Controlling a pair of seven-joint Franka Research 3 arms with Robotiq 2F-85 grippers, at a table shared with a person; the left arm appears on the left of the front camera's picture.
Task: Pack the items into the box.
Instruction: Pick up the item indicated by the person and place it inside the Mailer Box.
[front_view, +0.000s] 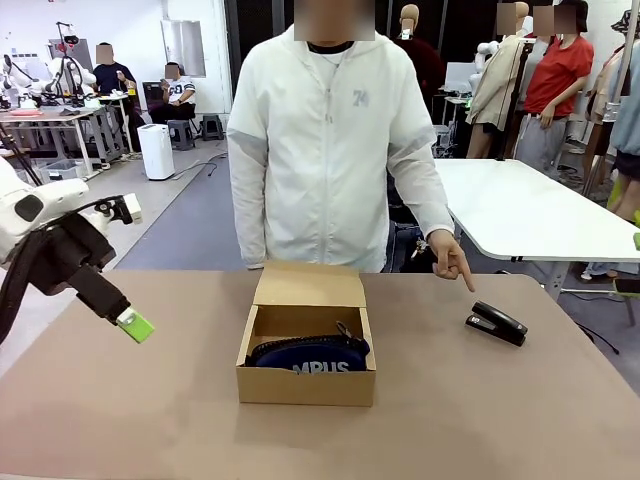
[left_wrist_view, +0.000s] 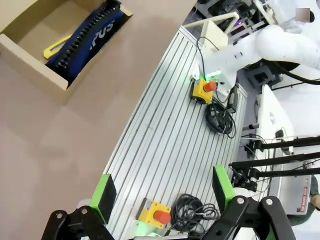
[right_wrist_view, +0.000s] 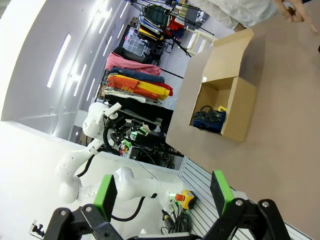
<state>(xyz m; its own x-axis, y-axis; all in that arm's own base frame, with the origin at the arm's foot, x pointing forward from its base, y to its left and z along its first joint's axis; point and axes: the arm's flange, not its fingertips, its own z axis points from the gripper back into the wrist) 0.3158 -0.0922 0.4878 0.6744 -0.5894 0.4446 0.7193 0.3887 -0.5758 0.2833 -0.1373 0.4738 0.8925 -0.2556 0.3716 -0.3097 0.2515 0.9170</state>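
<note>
The brown cardboard box (front_view: 305, 385) stands mid-table with its flap lid (front_view: 310, 285) raised at the back. Inside lies the navy pencil pouch (front_view: 310, 356). In the left wrist view the yellow utility knife (left_wrist_view: 56, 47) lies in the box (left_wrist_view: 35, 60) beside the pouch (left_wrist_view: 90, 37). The black stapler (front_view: 496, 322) rests on the table to the right of the box, and the person's hand (front_view: 452, 262) points down at it. My left gripper (front_view: 135, 325) hovers open above the table's left side, well away from the box. My right gripper (right_wrist_view: 163, 192) is open and holds nothing, with the box (right_wrist_view: 235, 107) far ahead of it.
The person in a white jacket (front_view: 335, 150) stands at the far edge behind the box. Beyond the table's near edge lie a slatted metal base (left_wrist_view: 170, 125), yellow emergency-stop boxes (left_wrist_view: 204, 91) and cables (left_wrist_view: 220, 120). A white table (front_view: 530, 210) stands behind on the right.
</note>
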